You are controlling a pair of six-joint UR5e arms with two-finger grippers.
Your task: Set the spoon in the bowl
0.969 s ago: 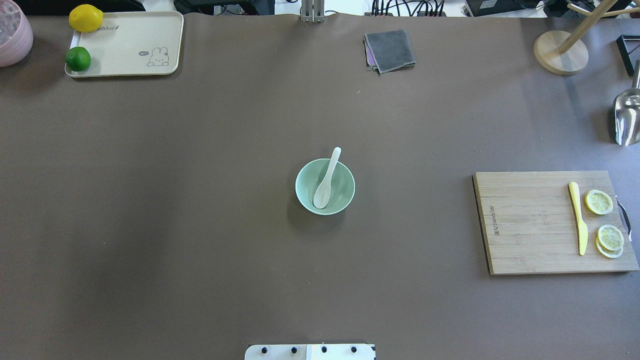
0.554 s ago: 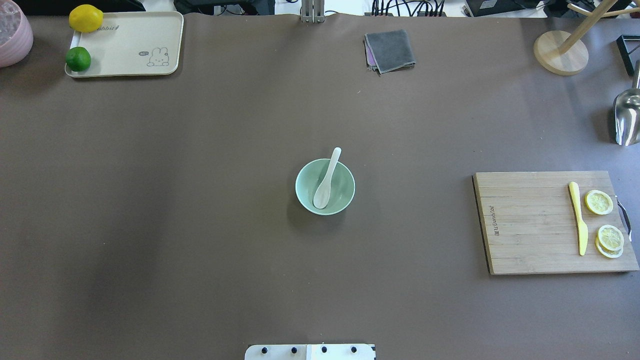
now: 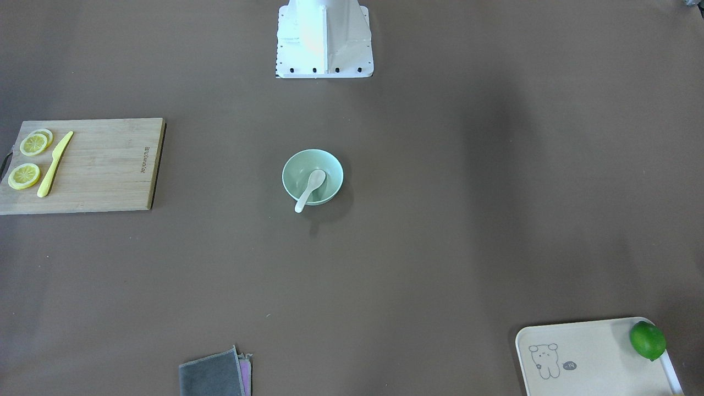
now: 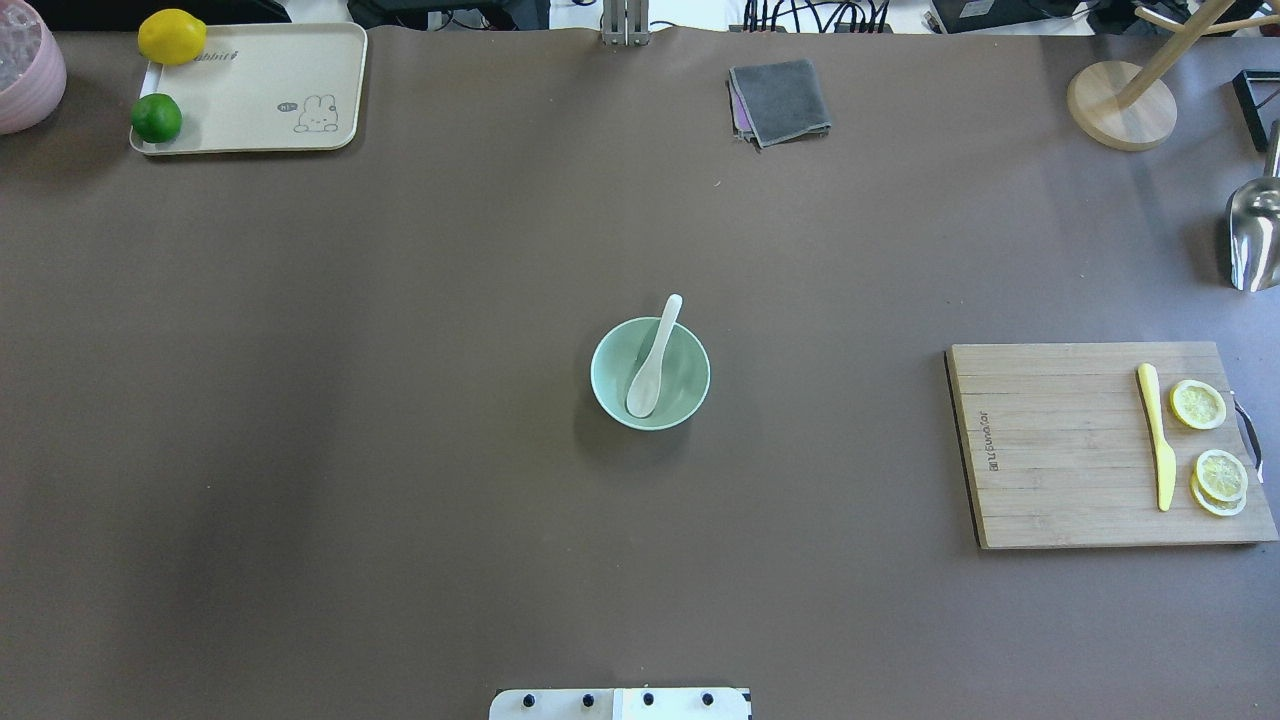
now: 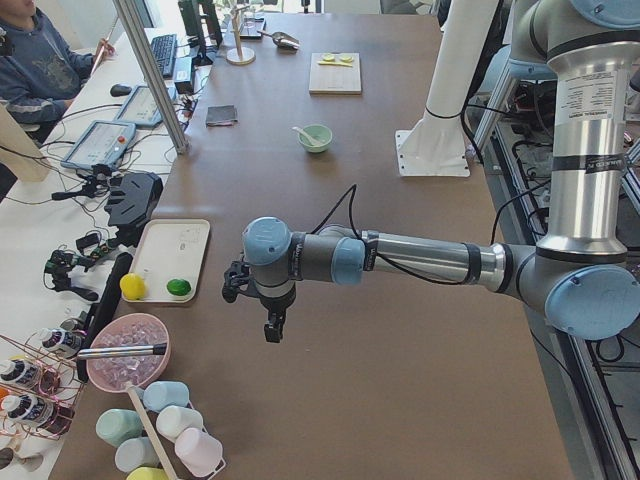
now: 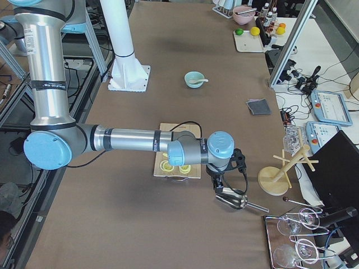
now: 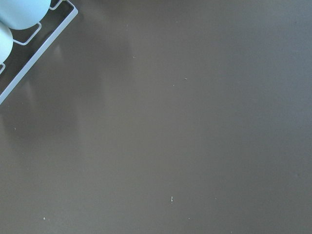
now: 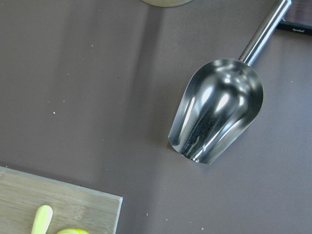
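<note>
The spoon (image 4: pixel 652 365) lies in the bowl (image 4: pixel 688 388) at the middle of the overhead view. Its scoop rests on the bowl's floor, toward the lower left. Its handle leans on the upper rim and sticks out past it toward the top of the frame. In the front-facing view the bowl (image 3: pixel 294 169) sits just left of centre, and the spoon (image 3: pixel 311 186) has its handle pointing out over the lower-left rim.

The left gripper (image 5: pixel 270 333) hangs at the centre left of the left side view, pointing down over bare table, near a tray (image 5: pixel 190 245) that holds a lemon (image 5: pixel 132 286) and a lime (image 5: pixel 179 288). I cannot tell how its jaws stand. Its wrist camera sees brown table and, in the upper left corner, a white wire rack (image 7: pixel 41 33) with pale blue cups (image 7: pixel 22 6).

The right gripper (image 6: pixel 223 180) hangs at the lower centre of the right side view, over a metal scoop (image 6: pixel 233 200) and just beside a cutting board (image 6: pixel 176 147). I cannot tell the state of its jaws either. Its wrist camera shows the scoop (image 8: pixel 219 109) lying open end toward the lower left. A corner of the board (image 8: pixel 63 209) fills the bottom left of that view.

In the overhead view the board (image 4: pixel 1060 445) at the right edge carries a yellow knife (image 4: pixel 1156 435) and lemon slices (image 4: pixel 1198 404). A grey cloth (image 4: pixel 780 100) lies at the top centre.
</note>
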